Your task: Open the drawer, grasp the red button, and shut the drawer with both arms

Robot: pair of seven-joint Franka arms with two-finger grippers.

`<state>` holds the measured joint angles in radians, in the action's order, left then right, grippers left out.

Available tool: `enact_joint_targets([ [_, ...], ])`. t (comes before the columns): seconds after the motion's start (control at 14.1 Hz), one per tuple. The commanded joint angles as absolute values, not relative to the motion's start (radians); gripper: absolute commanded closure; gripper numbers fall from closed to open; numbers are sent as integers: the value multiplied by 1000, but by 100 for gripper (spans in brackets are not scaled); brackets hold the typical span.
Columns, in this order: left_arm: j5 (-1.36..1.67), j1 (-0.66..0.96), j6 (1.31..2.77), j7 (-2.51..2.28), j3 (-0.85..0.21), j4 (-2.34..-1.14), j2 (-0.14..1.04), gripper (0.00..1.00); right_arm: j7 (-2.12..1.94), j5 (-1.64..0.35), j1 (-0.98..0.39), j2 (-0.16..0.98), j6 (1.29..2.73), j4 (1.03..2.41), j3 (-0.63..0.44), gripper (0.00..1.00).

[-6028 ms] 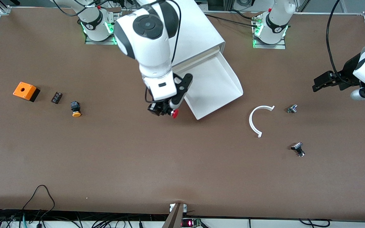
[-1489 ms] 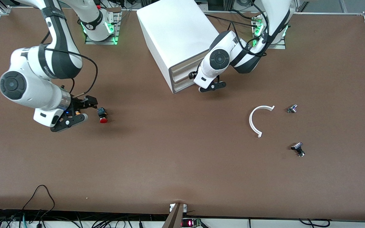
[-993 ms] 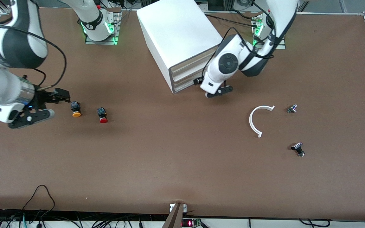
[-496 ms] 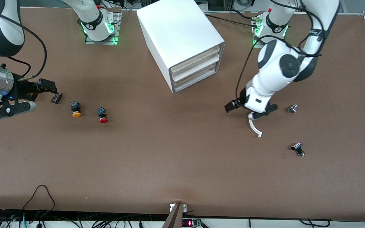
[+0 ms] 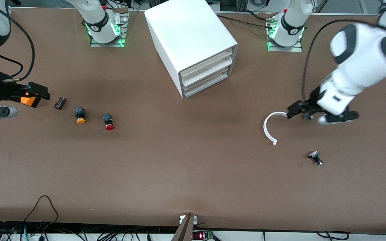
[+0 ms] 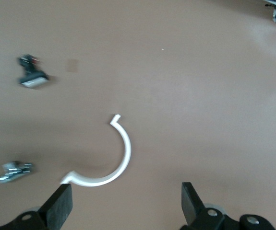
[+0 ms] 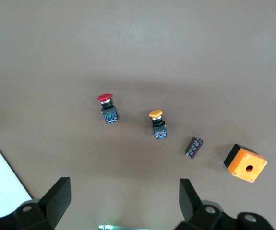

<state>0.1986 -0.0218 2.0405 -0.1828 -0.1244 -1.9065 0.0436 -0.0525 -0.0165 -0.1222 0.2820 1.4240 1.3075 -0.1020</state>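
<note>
Right pincer: fingers spread, nothing between them, in the air over the orange box at the right arm's end of the table. Outward toward the cabinet: small black part, orange-capped button, then the button, red cap, lying on bare table.

Left pincer: fingers spread, empty, over a small silver part, just beside the white curved strip. Another silver-black part lies nearer the front camera.

The drawer: shut, flush with the two others. No legible writing. Wide open table toward the front edge.

Red button open all round (orange button just beside).
</note>
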Motion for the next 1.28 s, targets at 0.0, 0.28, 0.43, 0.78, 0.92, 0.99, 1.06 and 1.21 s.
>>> enact_joint_targets([
  [0.0,180,-15,1809,-46,-65,-1797,-9,0,-9,-12,-114,290,1414,1289,-92,0],
  [0.28,45,-12,1590,-8,-52,-1608,-14,0,-14,-11,-118,279,1462,1287,-100,0],
  [0.43,-12,0,1580,-18,-63,-1601,15,0,-9,2,-123,265,1470,1285,-100,0],
  [0.78,-18,3,1585,-21,-63,-1592,37,0,-20,37,-121,201,1503,1287,-103,0],
  [0.92,-18,3,1583,-23,-67,-1592,38,0,-28,54,-123,204,1499,1287,-100,0],
  [0.99,-14,0,1585,-23,-67,-1592,40,0,-32,52,-124,203,1494,1287,-95,0],
  [1.06,-11,0,1585,-23,-67,-1592,40,0,-26,55,-129,202,1491,1287,-86,0],
  [1.21,-11,0,1585,-23,-71,-1592,38,0,-31,57,-133,201,1482,1287,-84,0],
])
